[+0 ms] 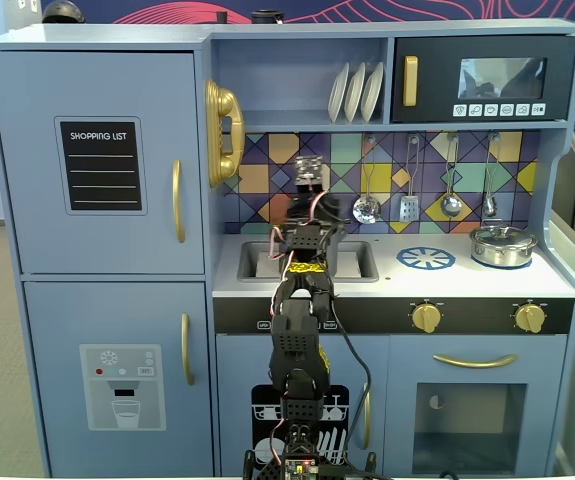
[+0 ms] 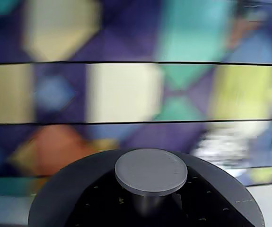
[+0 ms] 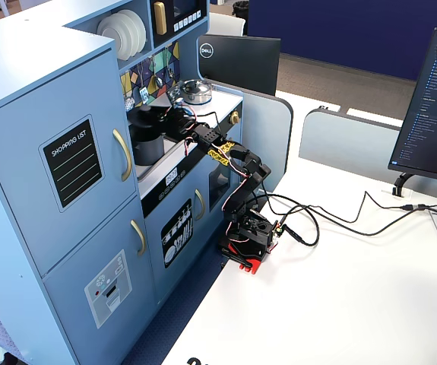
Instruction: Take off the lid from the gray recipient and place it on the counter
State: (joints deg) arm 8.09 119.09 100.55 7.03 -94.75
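The dark gray lid (image 2: 74, 189) fills the bottom of the wrist view, its round knob (image 2: 151, 171) very close and centred. None of my fingers show there. In a fixed view from the side, the lid (image 3: 148, 115) sits at the top of the gray recipient (image 3: 148, 148), which stands in the sink area of the pale counter (image 3: 220, 101). I cannot tell whether the lid rests on the pot or is raised. My gripper (image 3: 171, 122) reaches in at lid height from the right. In the front fixed view, my arm (image 1: 305, 240) hides the pot and lid.
A shiny silver pot (image 1: 502, 245) with its own lid stands at the counter's right end, beside the blue burner ring (image 1: 426, 259). Utensils (image 1: 408, 205) hang on the tiled backsplash, and a faucet (image 1: 310, 170) rises behind the sink (image 1: 257, 262). A shelf runs overhead.
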